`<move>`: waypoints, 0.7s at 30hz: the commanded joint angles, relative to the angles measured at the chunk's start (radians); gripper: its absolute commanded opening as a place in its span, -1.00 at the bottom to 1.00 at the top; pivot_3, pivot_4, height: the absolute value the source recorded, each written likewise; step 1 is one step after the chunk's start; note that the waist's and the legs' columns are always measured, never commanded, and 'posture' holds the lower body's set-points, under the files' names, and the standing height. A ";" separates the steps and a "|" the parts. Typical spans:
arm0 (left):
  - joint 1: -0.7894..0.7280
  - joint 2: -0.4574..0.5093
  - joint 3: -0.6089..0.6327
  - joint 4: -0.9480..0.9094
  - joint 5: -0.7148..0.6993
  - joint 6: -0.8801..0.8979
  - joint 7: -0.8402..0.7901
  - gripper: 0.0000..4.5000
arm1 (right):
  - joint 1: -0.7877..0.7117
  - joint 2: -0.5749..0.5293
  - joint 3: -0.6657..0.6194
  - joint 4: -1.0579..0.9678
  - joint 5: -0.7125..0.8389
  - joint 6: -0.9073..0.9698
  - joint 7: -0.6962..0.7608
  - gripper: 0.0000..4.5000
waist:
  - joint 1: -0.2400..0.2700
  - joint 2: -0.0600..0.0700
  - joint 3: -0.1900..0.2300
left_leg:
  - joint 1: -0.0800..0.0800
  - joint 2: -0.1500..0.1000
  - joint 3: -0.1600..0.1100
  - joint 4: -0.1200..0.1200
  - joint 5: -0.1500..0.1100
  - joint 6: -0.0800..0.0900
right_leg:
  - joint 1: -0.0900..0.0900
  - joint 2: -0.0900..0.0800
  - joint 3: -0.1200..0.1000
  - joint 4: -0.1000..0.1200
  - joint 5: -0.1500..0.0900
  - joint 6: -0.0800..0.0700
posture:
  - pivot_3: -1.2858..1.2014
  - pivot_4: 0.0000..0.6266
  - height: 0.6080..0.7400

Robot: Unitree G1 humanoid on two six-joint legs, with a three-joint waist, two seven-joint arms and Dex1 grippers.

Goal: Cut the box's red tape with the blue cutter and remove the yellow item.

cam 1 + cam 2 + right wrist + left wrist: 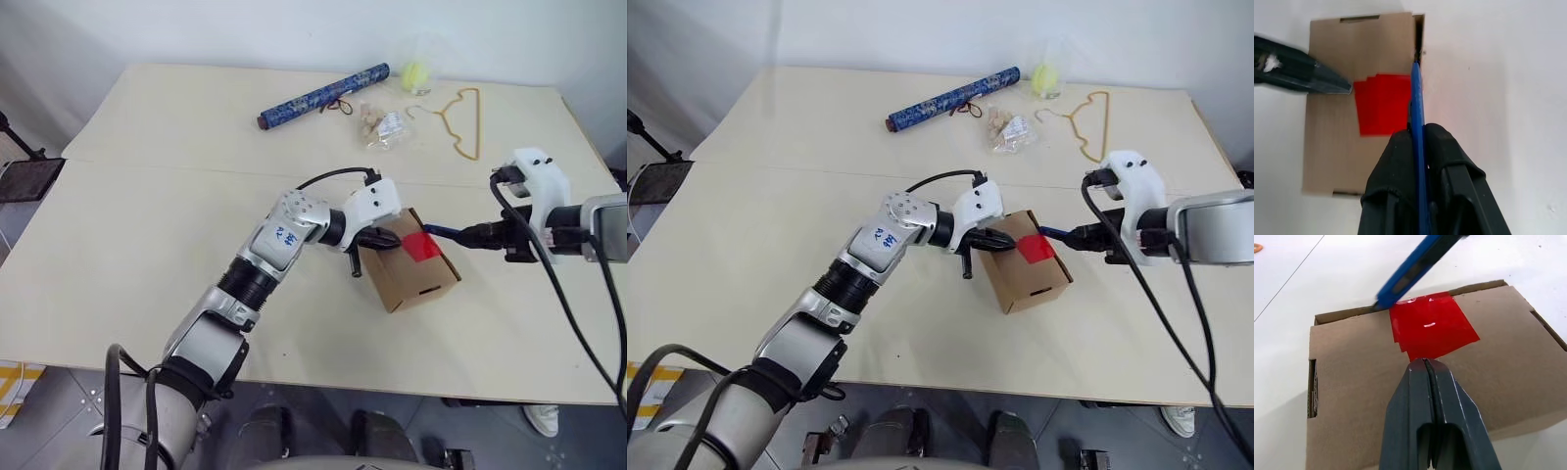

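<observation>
1. Head camera, left eye: I look down on a pale table (pixel 147 245). The box (pixel 411 269) lies near its middle, brown cardboard, flaps tucked shut, so I cannot see what is inside. The red tape (pixel 423 245) is a small square on its top face, at the edge nearest my right arm. My left gripper (pixel 384 240) comes in from the left, fingers pressed together, tips resting on the box top just beside the tape. My right gripper (pixel 490 235) comes in from the right holding the blue cutter (pixel 446 232), whose long axis runs roughly level across the picture, tip pointing left toward the tape. At the far edge of the table lie a long patterned blue roll (pixel 323 95), a clear bag of small pale pieces (pixel 382 125), a yellow-green ball in clear wrap (pixel 416 71) and a tan wire hanger (pixel 460 122).

2. Head camera, right eye: the same layout, seen slightly from the other side. Here a slot in the box's near side wall shows more plainly.

3. Left wrist camera: close detail the head views lack. The 2 dark fingers (pixel 1410 416) are shut with nothing between them, their tips touching the tape's edge. The cutter slants in from the far side, its tip meeting the box's seam at the tape's far corner.

4. Right wrist camera: my 2 black fingers (pixel 1449 186) are clamped narrowly on the cutter. Its long axis runs straight away from the wrist, lying along the tape's side at the box edge. The left gripper's tip touches the tape's opposite side.
</observation>
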 commanded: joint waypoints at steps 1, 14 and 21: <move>-0.011 -0.017 -0.025 0.021 0.031 0.010 0.017 -1.00 | -0.061 -0.019 0.034 0.043 0.025 0.059 0.023 -0.93 | 0.000 0.000 0.000 | 0.000 0.000 0.000 0.000 0.000 0.000 | 0.000 0.000 0.000 0.000 0.000 0.000 | 0.03 -0.52 1.00; -0.011 -0.045 -0.031 0.038 0.050 0.010 0.044 -1.00 | -0.173 0.000 0.126 0.165 -0.029 0.195 0.091 -0.93 | 0.002 0.000 0.000 | 0.000 0.000 0.000 0.001 0.000 0.000 | 0.000 0.000 0.000 0.000 0.000 0.000 | 0.03 -0.52 1.00; -0.008 -0.049 -0.033 0.047 0.056 0.008 0.045 -1.00 | -0.151 -0.089 0.172 0.118 0.034 0.205 0.151 -0.93 | 0.003 0.000 0.000 | 0.000 0.000 0.000 0.001 0.000 0.000 | 0.000 0.000 0.000 0.000 0.000 0.000 | 0.03 -0.52 1.00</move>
